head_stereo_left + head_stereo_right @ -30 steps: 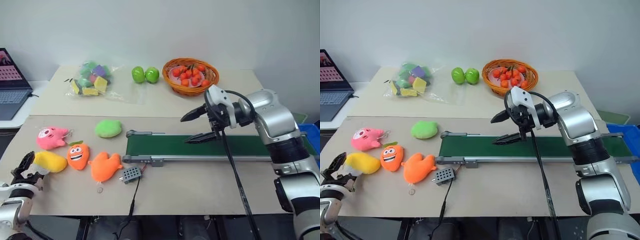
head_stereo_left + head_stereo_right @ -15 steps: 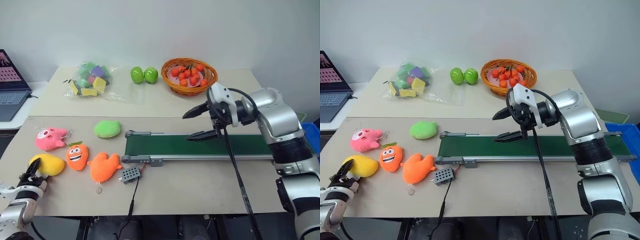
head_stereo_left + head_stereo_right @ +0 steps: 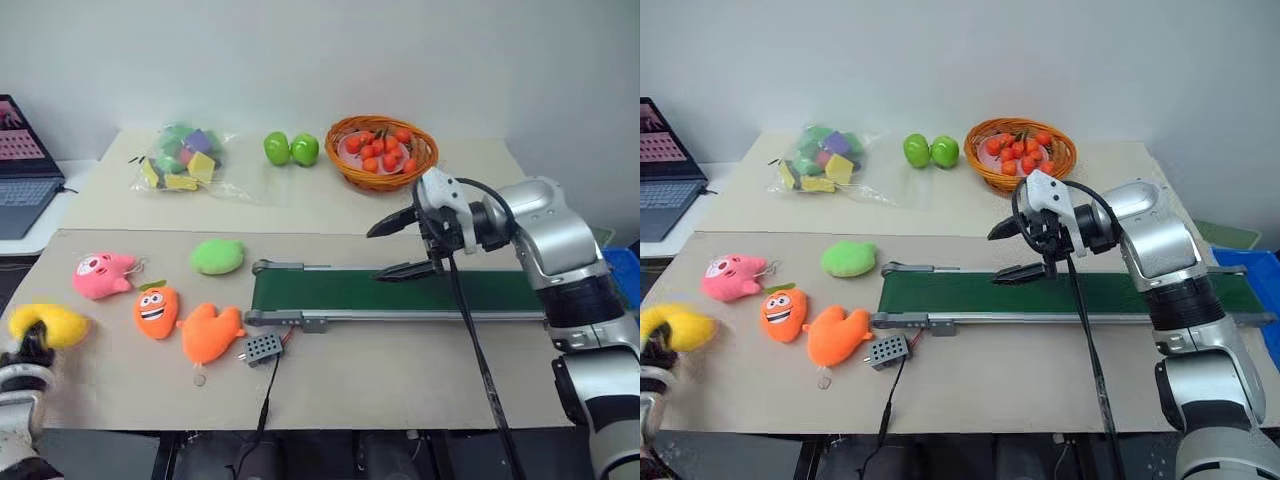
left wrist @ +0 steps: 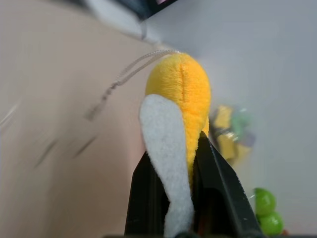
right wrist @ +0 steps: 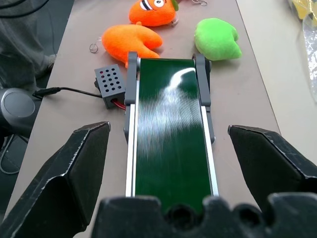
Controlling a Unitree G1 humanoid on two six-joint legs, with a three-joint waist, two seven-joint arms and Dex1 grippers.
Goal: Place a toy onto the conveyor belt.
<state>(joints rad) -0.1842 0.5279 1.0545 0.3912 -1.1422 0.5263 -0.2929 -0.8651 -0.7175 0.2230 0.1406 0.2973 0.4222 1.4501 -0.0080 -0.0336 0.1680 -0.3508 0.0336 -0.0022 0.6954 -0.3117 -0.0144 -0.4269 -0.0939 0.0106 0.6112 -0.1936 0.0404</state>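
Left wrist view showed the left gripper (image 4: pixel 181 198) clamped on the toy (image 4: pixel 183 99), its two black fingers (image 4: pixel 215 193) pinching the soft body so the plush bulged above them. That squashing suggested a light, yielding thing that would not slip easily from a firm pinch and would take no harm from being dropped; a hold across its narrow middle, as here, looked the sensible place, since the ends taper. It was a yellow-orange oval plush with a seam line running down it, a pale felt patch on one face and a thin cord loop trailing from its tip. In the left eye view the toy (image 3: pixel 45 322) sat at the far left edge of the table (image 3: pixel 400 380), gripped by the left gripper (image 3: pixel 35 345) and well apart from the conveyor belt (image 3: pixel 400 292), with the pink plush (image 3: pixel 103 274), the carrot plush (image 3: pixel 155 310) and the orange hand-shaped plush (image 3: pixel 212 332) lying between. Over the belt's near half the right gripper (image 3: pixel 400 248) hung with its jaws spread wide and nothing in them. By my judgement the carry across to the belt was the step in hand.
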